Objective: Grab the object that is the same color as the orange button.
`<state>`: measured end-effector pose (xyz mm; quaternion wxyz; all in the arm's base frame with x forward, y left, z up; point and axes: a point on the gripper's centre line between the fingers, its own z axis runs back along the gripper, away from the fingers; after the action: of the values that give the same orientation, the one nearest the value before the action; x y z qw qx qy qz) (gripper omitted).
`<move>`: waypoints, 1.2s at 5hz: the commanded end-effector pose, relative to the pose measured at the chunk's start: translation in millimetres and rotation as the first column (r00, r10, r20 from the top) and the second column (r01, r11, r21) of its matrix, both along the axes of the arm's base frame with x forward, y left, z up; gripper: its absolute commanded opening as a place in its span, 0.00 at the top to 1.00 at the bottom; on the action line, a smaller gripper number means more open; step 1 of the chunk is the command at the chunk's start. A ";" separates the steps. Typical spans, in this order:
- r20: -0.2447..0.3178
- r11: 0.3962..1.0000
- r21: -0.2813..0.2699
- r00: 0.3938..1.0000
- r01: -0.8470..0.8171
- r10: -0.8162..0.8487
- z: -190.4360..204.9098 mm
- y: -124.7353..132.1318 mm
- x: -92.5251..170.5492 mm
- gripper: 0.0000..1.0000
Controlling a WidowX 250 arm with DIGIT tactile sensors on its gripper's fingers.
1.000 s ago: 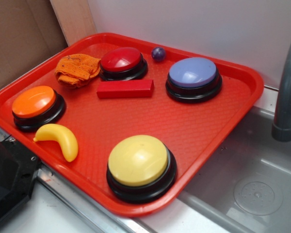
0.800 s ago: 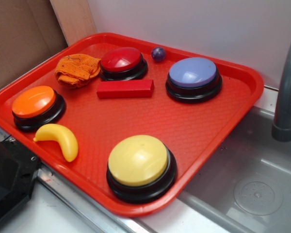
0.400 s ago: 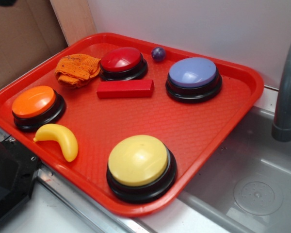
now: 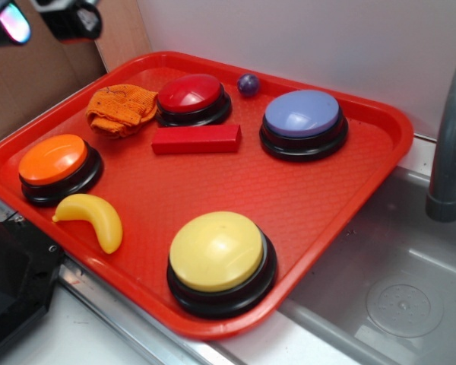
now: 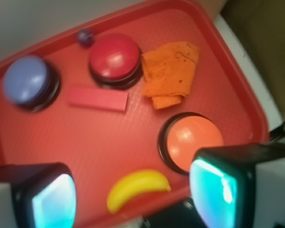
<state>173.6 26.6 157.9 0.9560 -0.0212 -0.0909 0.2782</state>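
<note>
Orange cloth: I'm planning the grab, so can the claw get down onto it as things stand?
Probably yes. The orange cloth lies uncovered on the red tray, beside the red button but with nothing over it. The claw is open above the tray's near side.

My gripper [image 4: 42, 19] is cut off by the exterior view's top edge at eleven o'clock, so only its tips show. The wrist view is blurred throughout; my two black fingers with glowing teal pads [image 5: 54, 199] are cropped at the bottom edge. The grey curved faucet pipe [image 4: 450, 144] runs off at three o'clock.
</note>
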 end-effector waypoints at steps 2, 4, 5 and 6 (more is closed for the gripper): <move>0.108 0.860 -0.017 0.854 -0.511 0.509 -62.9 72.3 34.6 0.00; 0.106 0.828 0.006 0.824 -0.560 0.557 -89.4 82.8 43.0 0.00; 0.104 0.821 0.023 0.818 -0.570 0.566 -98.3 89.3 41.8 0.00; 0.092 0.807 0.035 0.806 -0.590 0.585 -105.9 92.6 41.9 0.00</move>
<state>220.8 109.5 44.9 0.8248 0.0283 -0.1236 0.5511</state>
